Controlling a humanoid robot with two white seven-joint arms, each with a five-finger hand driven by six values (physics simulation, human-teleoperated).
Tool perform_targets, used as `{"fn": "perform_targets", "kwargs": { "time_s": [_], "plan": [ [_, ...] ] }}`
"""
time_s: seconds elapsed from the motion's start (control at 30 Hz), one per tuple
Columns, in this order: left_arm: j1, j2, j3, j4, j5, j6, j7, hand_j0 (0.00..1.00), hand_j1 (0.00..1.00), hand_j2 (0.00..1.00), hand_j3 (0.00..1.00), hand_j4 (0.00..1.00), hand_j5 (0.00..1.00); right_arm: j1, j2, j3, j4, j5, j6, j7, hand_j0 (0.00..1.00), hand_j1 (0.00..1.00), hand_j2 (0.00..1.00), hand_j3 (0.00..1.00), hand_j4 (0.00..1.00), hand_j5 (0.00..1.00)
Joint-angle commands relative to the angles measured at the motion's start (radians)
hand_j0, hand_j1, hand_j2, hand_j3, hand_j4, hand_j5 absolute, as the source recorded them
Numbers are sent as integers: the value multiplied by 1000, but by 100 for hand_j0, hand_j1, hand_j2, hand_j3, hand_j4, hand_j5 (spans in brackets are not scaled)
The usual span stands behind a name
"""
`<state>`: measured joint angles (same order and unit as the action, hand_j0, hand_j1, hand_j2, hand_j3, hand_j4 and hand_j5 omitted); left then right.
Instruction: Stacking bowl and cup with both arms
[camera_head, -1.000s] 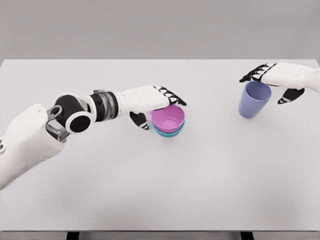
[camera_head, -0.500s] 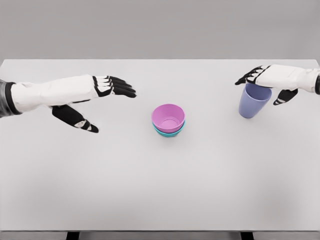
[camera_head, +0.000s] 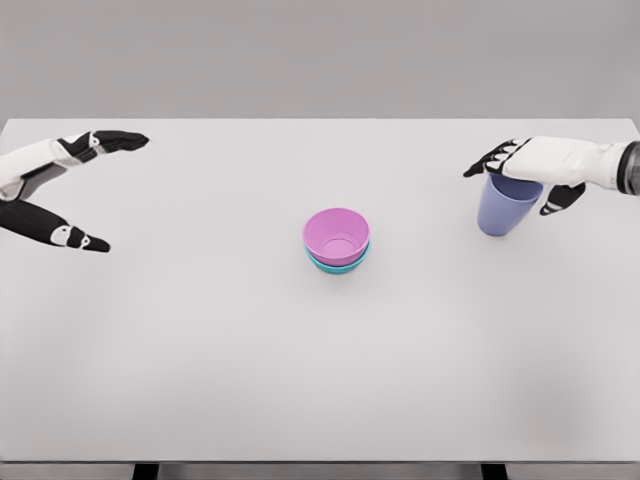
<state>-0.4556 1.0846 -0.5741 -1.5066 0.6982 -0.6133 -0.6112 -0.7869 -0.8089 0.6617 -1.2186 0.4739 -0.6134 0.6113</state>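
A: Where are the bowls?

B: At the middle of the frame. A pink bowl sits nested inside a teal bowl, and only the teal rim shows under it. Both rest on the white desk, with neither arm near them.

A: And the cup?

B: The lavender cup stands upright at the upper right of the frame, well apart from the bowls.

A: What is the right robot hand doing?

B: It comes in from the right edge and lies over the cup's rim, black fingers stretched across the top toward the left, thumb down at the cup's right side. Whether it has really closed on the cup, I cannot tell.

A: The left one?

B: The left robot hand is at the far left edge, upper left of the frame, spread wide with fingers above and thumb below, holding nothing.
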Motion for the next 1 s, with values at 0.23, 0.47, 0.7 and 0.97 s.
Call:
{"fn": "perform_targets", "kwargs": {
  "time_s": [0.23,0.47,0.7,0.97],
  "plan": [
    [0,0,7,40,17,2,0,100,100,100,100,100,100,-5,14,21,10,-3,3,0,94,94,94,94,94,94],
    [0,-9,7,39,17,2,0,100,100,100,100,100,100,-6,13,21,10,-1,3,0,66,66,66,66,66,66],
    [0,-17,8,40,15,2,0,100,100,100,100,100,100,-20,13,18,8,-3,3,0,63,63,63,63,63,63],
    [2,-18,17,40,12,2,0,100,100,100,100,100,100,-58,16,1,-1,-9,3,0,65,65,65,65,65,65]
  ]
}}
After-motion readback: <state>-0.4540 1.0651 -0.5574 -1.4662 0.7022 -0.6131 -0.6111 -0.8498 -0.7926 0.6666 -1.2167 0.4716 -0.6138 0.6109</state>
